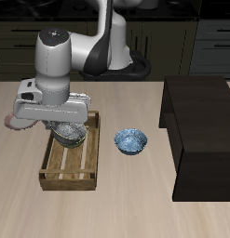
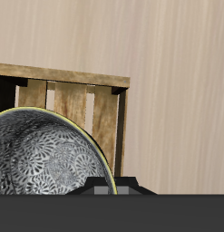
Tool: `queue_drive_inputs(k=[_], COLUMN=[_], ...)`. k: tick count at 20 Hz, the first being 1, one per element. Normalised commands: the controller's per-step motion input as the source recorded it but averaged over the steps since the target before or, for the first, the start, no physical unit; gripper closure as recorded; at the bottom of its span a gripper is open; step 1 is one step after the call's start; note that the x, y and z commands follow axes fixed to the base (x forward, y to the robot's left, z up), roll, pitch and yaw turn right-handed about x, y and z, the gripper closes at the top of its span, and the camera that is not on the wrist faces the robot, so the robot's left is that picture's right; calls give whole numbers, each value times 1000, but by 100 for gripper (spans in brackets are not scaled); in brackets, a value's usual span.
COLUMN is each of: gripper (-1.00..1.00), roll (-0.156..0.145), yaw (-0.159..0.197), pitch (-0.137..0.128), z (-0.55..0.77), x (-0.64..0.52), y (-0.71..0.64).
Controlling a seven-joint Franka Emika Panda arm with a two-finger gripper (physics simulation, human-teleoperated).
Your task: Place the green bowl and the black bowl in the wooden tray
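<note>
Wrist view shows my end effector (image 2: 112, 191) right at the rim of the black bowl (image 2: 45, 163), but I cannot tell if it is grasping the bowl or let go. That bowl sits over the wooden tray (image 2: 86, 95), above its slats. From the outside camera, the tray (image 1: 70, 172) is at the lower left, on the desk (image 1: 135, 200). A blue bowl (image 1: 130, 140) sits beside it.

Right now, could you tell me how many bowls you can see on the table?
2. One bowl sits under the gripper, over the wooden tray; the blue bowl rests on the table beside the tray. The arm may hide another.
</note>
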Motion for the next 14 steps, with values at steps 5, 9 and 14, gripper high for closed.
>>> queue_drive_inputs(k=[5,9,14], gripper=[100,100,-100], roll=[-17,10,36], yaw=[25,55,24], pitch=[65,19,18], z=[-519,-367,-174], x=[97,35,25], y=[-144,154,225])
